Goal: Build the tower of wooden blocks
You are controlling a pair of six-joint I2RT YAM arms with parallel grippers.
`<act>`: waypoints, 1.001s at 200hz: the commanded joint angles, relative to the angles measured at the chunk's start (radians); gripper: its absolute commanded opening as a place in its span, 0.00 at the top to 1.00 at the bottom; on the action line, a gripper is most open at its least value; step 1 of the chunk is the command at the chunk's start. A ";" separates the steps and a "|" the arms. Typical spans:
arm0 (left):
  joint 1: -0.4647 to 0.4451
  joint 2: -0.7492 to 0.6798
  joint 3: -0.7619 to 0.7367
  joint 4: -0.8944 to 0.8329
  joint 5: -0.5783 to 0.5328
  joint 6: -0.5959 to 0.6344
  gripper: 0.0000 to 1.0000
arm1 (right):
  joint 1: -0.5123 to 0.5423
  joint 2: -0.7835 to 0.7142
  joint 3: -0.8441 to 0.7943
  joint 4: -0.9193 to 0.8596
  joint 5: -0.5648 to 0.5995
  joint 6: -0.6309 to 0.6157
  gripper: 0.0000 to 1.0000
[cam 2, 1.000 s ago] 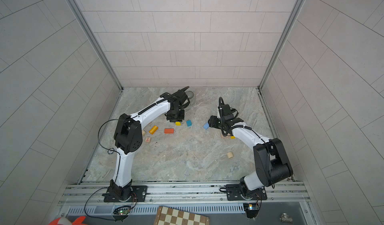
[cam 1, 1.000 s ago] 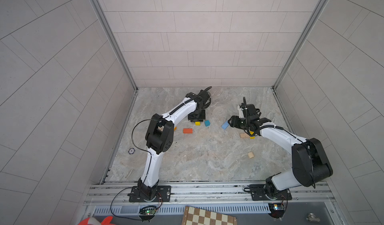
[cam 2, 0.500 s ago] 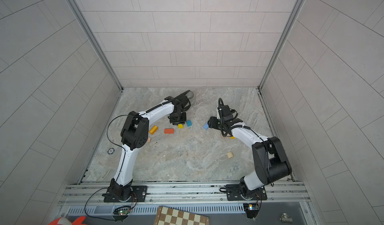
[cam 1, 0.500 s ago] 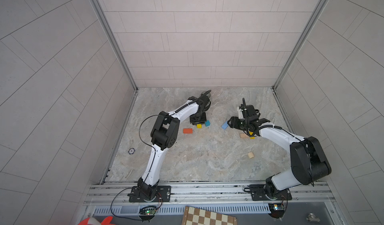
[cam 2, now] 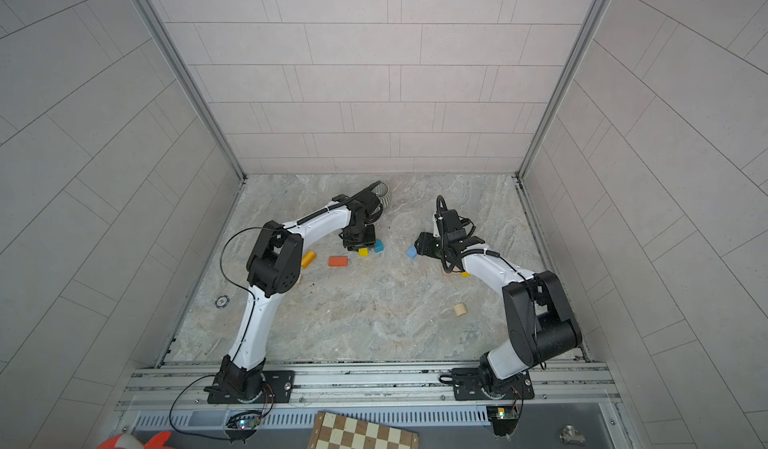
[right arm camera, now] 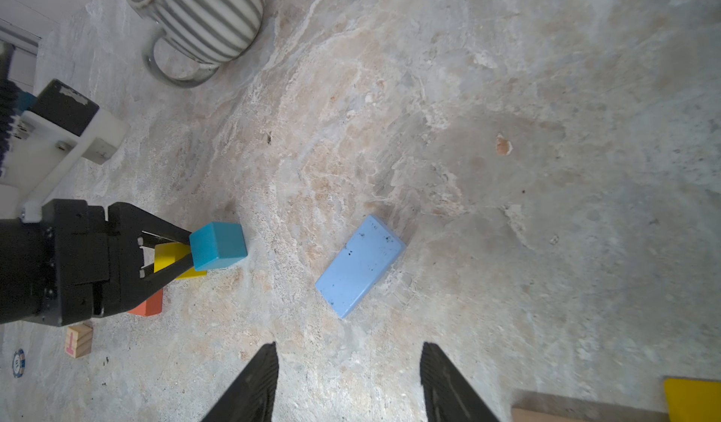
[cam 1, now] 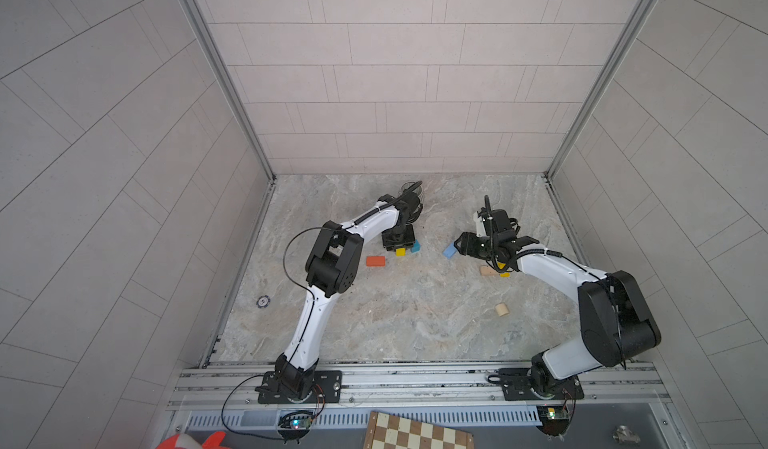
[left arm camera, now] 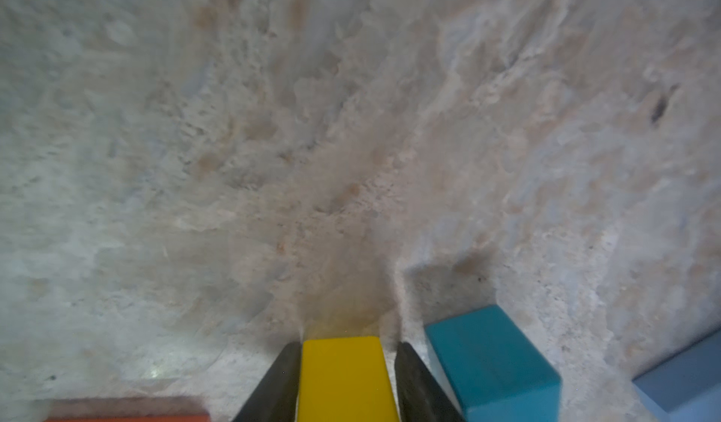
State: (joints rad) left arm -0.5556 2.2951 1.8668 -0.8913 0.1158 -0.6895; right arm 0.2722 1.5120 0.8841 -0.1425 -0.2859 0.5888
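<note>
Loose wood blocks lie singly on the stone floor. My left gripper [cam 1: 400,246] points down over a yellow block [left arm camera: 345,381] that rests on the floor between its fingers. Both fingers touch the block, so the gripper is closed on it. A teal cube [left arm camera: 491,357] sits right beside it, and an orange-red brick [cam 1: 375,261] lies to the left. My right gripper [right arm camera: 349,346] is open and empty, hovering just short of a light blue brick [right arm camera: 361,266] that lies flat.
A grey ribbed mug [right arm camera: 195,14] stands behind the left gripper near the back wall. A plain wood block [cam 1: 486,271] and a small yellow piece [cam 1: 504,275] lie under the right arm. A wood cylinder [cam 1: 502,310] sits at the front right, and a lettered cube [right arm camera: 79,339] at the left.
The left gripper has moved right, holding the yellow block, which now rests on the floor. The left elbow has shifted slightly. The right arm has not moved.
</note>
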 commanded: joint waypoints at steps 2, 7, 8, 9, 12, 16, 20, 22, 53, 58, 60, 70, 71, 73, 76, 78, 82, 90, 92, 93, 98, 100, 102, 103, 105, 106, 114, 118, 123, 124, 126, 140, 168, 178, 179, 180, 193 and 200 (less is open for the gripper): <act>0.003 0.028 0.031 -0.010 0.007 -0.018 0.51 | 0.002 0.007 -0.005 0.003 -0.003 0.017 0.40; 0.003 0.029 0.034 -0.009 0.008 -0.022 0.51 | 0.003 0.007 -0.005 0.003 -0.003 0.018 0.40; 0.003 0.028 0.036 -0.009 0.009 -0.021 0.51 | 0.003 0.007 -0.006 0.002 -0.003 0.018 0.40; 0.003 0.029 0.036 -0.008 0.010 -0.021 0.51 | 0.003 0.007 -0.005 0.002 -0.003 0.017 0.40; 0.003 0.030 0.038 -0.009 0.011 -0.022 0.51 | 0.002 0.007 -0.005 0.003 -0.002 0.017 0.40; 0.001 0.032 0.039 -0.009 0.011 -0.023 0.51 | 0.002 0.005 -0.005 0.003 -0.003 0.018 0.40; 0.002 0.032 0.041 -0.008 0.012 -0.025 0.51 | 0.002 0.004 -0.005 0.003 -0.003 0.017 0.40; 0.001 0.033 0.041 -0.009 0.012 -0.024 0.51 | 0.002 0.005 -0.005 0.003 -0.003 0.017 0.40; -0.006 0.042 0.061 -0.009 0.017 -0.030 0.50 | 0.004 0.005 -0.005 0.002 -0.004 0.017 0.40; -0.007 0.043 0.065 -0.008 0.018 -0.030 0.50 | 0.004 0.004 -0.005 0.002 -0.004 0.017 0.40; -0.007 0.043 0.067 -0.008 0.018 -0.029 0.50 | 0.004 0.005 -0.005 0.003 -0.005 0.017 0.40; -0.010 0.045 0.075 -0.009 0.019 -0.030 0.50 | 0.004 0.004 -0.005 0.004 -0.004 0.017 0.40; -0.010 0.045 0.076 -0.009 0.019 -0.029 0.50 | 0.004 0.005 -0.005 0.004 -0.006 0.017 0.40; -0.010 0.045 0.077 -0.009 0.019 -0.028 0.50 | 0.004 0.004 -0.005 0.004 -0.006 0.017 0.40; -0.011 0.045 0.078 -0.009 0.019 -0.050 0.50 | 0.004 0.005 -0.005 0.004 -0.006 0.017 0.40; -0.012 0.046 0.079 -0.009 0.020 -0.055 0.50 | 0.004 0.006 -0.005 0.004 -0.006 0.017 0.40; -0.012 0.045 0.083 -0.008 0.020 -0.059 0.50 | 0.005 0.007 -0.006 0.005 -0.007 0.018 0.40; -0.013 0.046 0.087 -0.008 0.020 -0.060 0.49 | 0.005 0.007 -0.006 0.005 -0.007 0.020 0.40; -0.014 0.045 0.087 -0.009 0.020 -0.062 0.49 | 0.005 0.007 -0.005 0.005 -0.008 0.019 0.40; -0.014 0.045 0.087 -0.009 0.020 -0.063 0.49 | 0.005 0.007 -0.006 0.005 -0.007 0.019 0.40; -0.013 0.045 0.089 -0.008 0.022 -0.064 0.48 | 0.005 0.008 -0.006 0.007 -0.007 0.018 0.40; -0.014 0.044 0.090 -0.009 0.022 -0.065 0.48 | 0.005 0.008 -0.005 0.007 -0.007 0.018 0.40; -0.014 0.045 0.091 -0.008 0.021 -0.066 0.48 | 0.007 0.008 -0.005 0.007 -0.007 0.018 0.40; -0.014 0.046 0.091 -0.008 0.022 -0.066 0.48 | 0.007 0.009 -0.005 0.007 -0.007 0.018 0.40; -0.014 0.045 0.091 -0.008 0.021 -0.066 0.47 | 0.007 0.010 -0.005 0.009 -0.007 0.019 0.40; -0.014 0.044 0.091 -0.008 0.021 -0.067 0.47 | 0.007 0.011 -0.005 0.009 -0.008 0.018 0.40; -0.015 0.044 0.093 -0.009 0.021 -0.069 0.47 | 0.007 0.011 -0.004 0.009 -0.007 0.019 0.40; -0.016 0.043 0.095 -0.008 0.022 -0.068 0.46 | 0.007 0.013 -0.005 0.009 -0.009 0.020 0.40; -0.017 0.041 0.094 -0.010 0.020 -0.069 0.46 | 0.008 0.014 -0.004 0.009 -0.009 0.019 0.40; -0.017 0.040 0.095 -0.011 0.020 -0.069 0.46 | 0.009 0.014 -0.004 0.009 -0.009 0.019 0.40; -0.017 0.039 0.094 -0.012 0.019 -0.068 0.45 | 0.009 0.014 -0.004 0.010 -0.009 0.020 0.40; -0.017 0.032 0.095 -0.015 0.014 -0.069 0.43 | 0.011 0.016 -0.004 0.010 -0.010 0.019 0.40; -0.015 0.003 0.094 -0.027 -0.011 -0.063 0.37 | 0.011 0.016 -0.002 0.007 -0.009 0.017 0.40; -0.011 -0.010 0.095 -0.030 -0.015 -0.061 0.35 | 0.010 0.018 -0.001 0.005 -0.009 0.014 0.40; -0.010 -0.012 0.095 -0.031 -0.015 -0.061 0.35 | 0.011 0.018 -0.001 0.005 -0.009 0.014 0.40; -0.009 -0.013 0.095 -0.032 -0.016 -0.061 0.35 | 0.010 0.017 -0.001 0.005 -0.009 0.014 0.40; -0.002 -0.030 0.095 -0.037 -0.021 -0.058 0.32 | 0.010 0.020 0.002 -0.001 -0.009 0.011 0.40; 0.003 -0.041 0.093 -0.041 -0.020 -0.055 0.31 | 0.010 0.020 0.004 -0.004 -0.009 0.009 0.40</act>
State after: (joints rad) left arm -0.5667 2.3222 1.9373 -0.8948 0.1230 -0.7490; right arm 0.2768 1.5269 0.8841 -0.1379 -0.2958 0.5957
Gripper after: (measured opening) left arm 0.671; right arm 0.600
